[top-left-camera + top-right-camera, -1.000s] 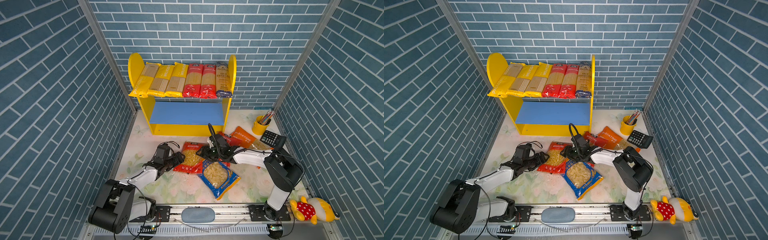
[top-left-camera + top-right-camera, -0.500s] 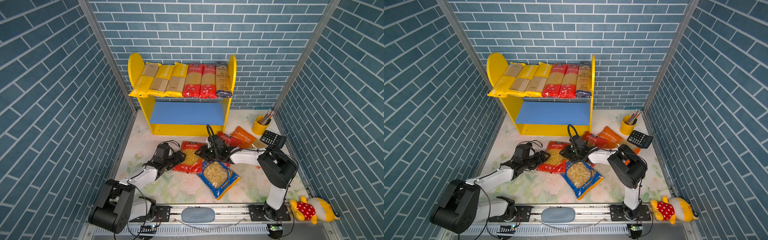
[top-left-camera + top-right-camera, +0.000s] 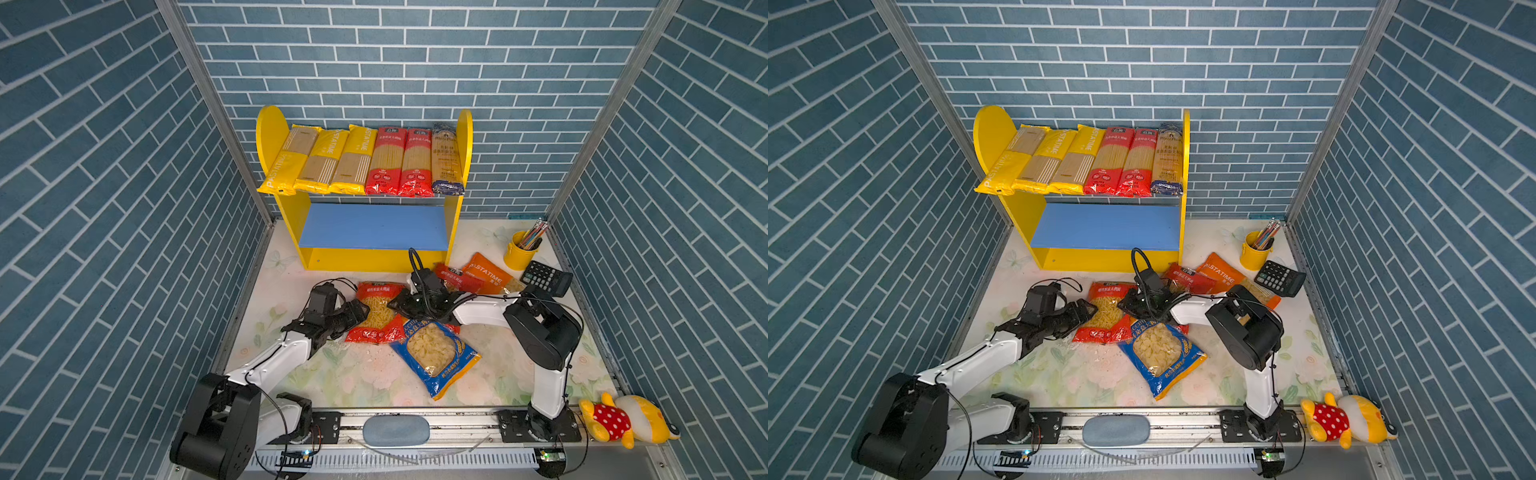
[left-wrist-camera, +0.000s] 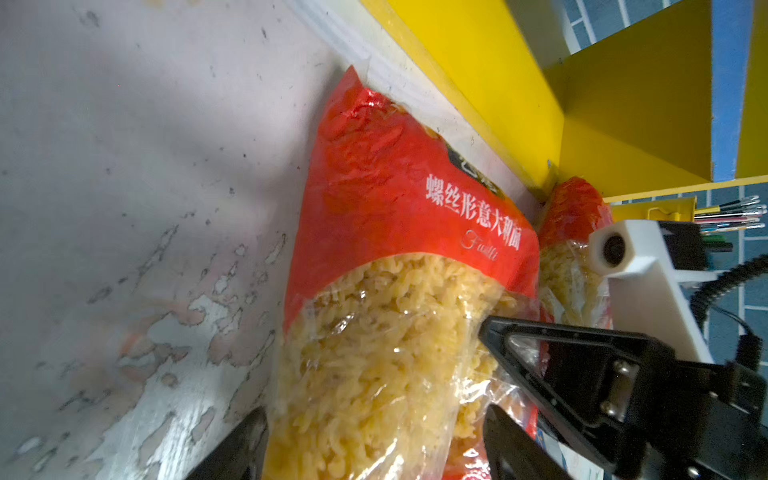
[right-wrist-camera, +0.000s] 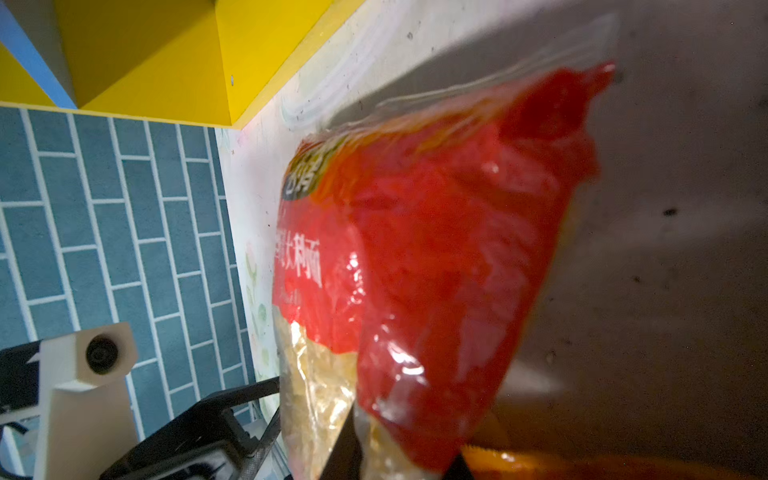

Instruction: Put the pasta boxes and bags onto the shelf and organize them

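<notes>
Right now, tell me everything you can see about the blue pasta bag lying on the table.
The blue pasta bag is glossy plastic with a large clear window showing pale pasta pieces, yellow trim and white lettering. It lies flat and diagonal on the floral table, near its front middle. Its far end overlaps the bottom edge of the red fusilli bag.

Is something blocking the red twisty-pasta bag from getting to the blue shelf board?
No, nothing I can see. The blue board is bare, and only open table lies between it and the red fusilli bag.
</notes>
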You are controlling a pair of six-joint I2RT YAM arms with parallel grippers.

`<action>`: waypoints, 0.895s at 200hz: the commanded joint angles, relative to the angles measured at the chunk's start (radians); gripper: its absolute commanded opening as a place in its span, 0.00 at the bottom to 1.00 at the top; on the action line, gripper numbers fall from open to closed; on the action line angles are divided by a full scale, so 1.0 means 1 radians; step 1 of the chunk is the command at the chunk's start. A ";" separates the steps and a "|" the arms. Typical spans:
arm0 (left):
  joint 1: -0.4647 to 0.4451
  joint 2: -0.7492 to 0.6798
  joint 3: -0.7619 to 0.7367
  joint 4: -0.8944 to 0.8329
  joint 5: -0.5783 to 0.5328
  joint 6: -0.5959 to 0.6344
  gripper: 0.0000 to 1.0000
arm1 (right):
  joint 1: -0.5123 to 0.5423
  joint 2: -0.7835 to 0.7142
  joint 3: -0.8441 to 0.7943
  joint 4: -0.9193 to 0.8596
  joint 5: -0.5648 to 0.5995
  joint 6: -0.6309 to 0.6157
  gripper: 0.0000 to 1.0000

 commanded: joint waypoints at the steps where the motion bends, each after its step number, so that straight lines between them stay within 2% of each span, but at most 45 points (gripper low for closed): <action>1: 0.034 -0.060 0.006 -0.066 -0.022 0.031 0.83 | 0.009 0.023 0.010 0.042 -0.024 -0.010 0.15; 21: 0.078 -0.100 -0.023 -0.073 0.008 0.024 0.83 | 0.005 -0.006 -0.004 0.041 -0.049 -0.013 0.11; 51: 0.085 -0.117 -0.056 -0.039 0.039 0.006 0.83 | 0.001 -0.014 0.014 0.001 -0.091 -0.029 0.10; 74: 0.085 -0.127 -0.082 -0.070 0.012 0.015 0.84 | -0.001 0.000 0.020 -0.032 -0.085 -0.043 0.11; 80: 0.085 -0.129 -0.086 -0.074 0.006 0.022 0.85 | -0.001 0.003 0.018 -0.033 -0.084 -0.041 0.14; 97: 0.085 -0.111 -0.110 -0.040 0.017 0.016 0.86 | 0.001 0.011 0.015 -0.031 -0.069 -0.024 0.38; 112: 0.085 -0.080 -0.131 0.019 0.047 -0.010 0.85 | 0.002 0.029 0.029 -0.025 -0.051 -0.017 0.46; 143: 0.085 -0.117 -0.112 -0.010 0.035 -0.010 0.84 | 0.011 0.125 0.101 0.008 -0.074 0.011 0.44; 179: 0.085 -0.217 -0.068 -0.134 -0.023 0.028 0.84 | 0.034 0.154 0.155 0.019 -0.093 0.013 0.31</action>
